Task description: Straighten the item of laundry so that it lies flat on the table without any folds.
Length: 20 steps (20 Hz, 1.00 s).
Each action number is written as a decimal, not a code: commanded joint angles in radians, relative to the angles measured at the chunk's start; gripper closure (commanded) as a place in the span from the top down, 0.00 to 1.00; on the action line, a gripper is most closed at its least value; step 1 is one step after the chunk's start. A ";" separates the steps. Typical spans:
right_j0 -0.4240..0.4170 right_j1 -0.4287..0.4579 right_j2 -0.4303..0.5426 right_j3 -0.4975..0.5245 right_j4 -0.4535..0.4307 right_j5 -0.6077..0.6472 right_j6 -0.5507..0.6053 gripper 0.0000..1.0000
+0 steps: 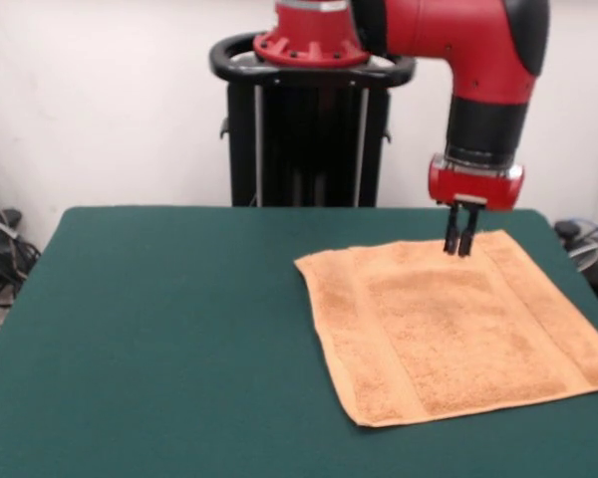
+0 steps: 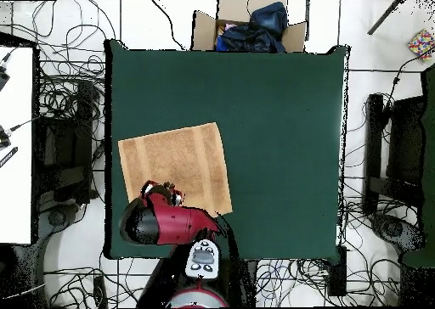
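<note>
- Front view: towel [image 1: 458, 324] lies spread flat on the table [image 1: 179, 339], in its right half, reaching close to the right edge.
- Left half of the table bare of objects.
- Claw [image 1: 459, 242] hangs over the towel's middle; whether its tips touch the cloth cannot be told.
- Overhead view: cardboard box [image 2: 246, 30] sits on the floor beyond the table's top edge.

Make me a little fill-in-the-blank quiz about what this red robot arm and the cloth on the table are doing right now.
1. The towel lying on the table is ____ in colour.
2. The table's top is dark ____.
3. The gripper hangs over the towel's ____.
4. The towel lies spread out and looks ____, with no big folds showing.

Missing words: orange-tan; green; middle; flat
</note>
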<state>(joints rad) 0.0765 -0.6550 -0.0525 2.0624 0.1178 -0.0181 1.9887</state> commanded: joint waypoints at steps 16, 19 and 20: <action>-0.246 -0.119 0.077 0.099 -0.173 0.053 0.060 0.00; -0.243 -0.155 0.062 0.096 -0.185 0.105 0.050 0.00; -0.241 -0.169 0.056 0.095 -0.189 0.121 0.048 0.00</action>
<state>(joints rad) -0.1654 -0.7768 -0.0540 2.1009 -0.0205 -0.0179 1.9887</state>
